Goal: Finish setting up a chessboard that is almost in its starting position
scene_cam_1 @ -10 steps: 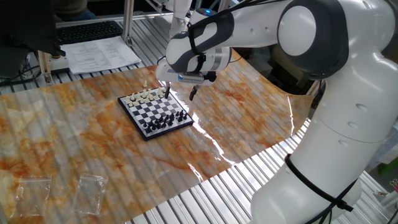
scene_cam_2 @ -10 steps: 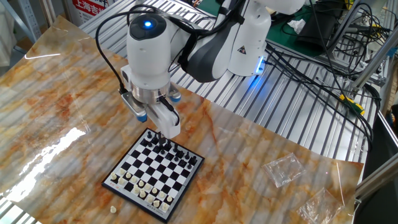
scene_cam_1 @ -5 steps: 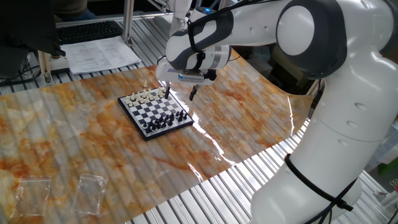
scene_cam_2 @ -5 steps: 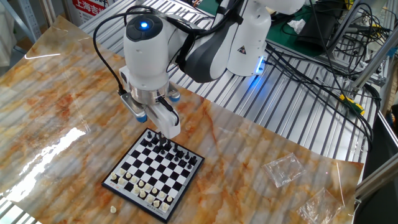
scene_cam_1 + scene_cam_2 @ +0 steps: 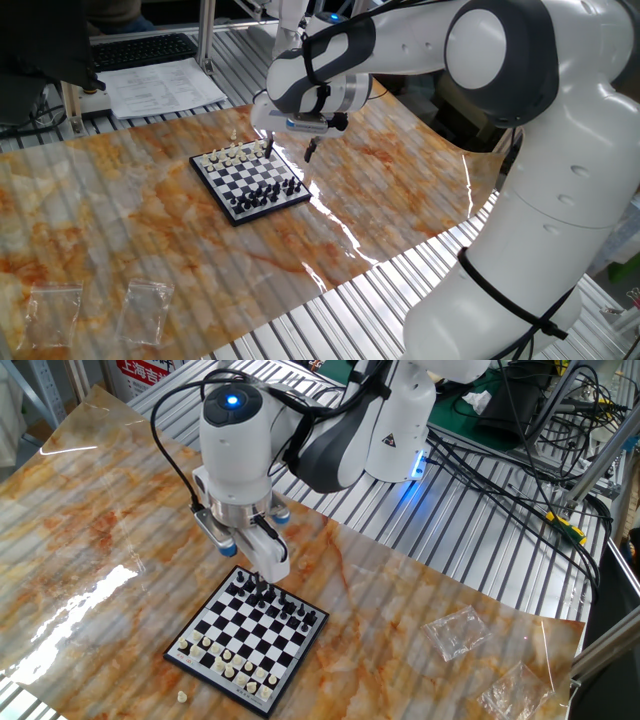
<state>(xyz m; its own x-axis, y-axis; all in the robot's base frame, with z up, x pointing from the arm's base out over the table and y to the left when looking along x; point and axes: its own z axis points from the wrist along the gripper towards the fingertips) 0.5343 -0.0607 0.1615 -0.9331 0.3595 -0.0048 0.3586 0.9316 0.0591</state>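
Both fixed views show the white Franka arm reaching over the table, which is covered by an orange-marbled sheet. The chessboard lies flat near the middle of that sheet, with cream pieces along one edge and black pieces along the opposite edge. The gripper hangs above the black-piece end of the board, fingers pointing down. Its fingers are wide open and not holding a piece. Two clear plastic bags lie well apart from the board. One small cream piece sits on the sheet just beside the board's corner.
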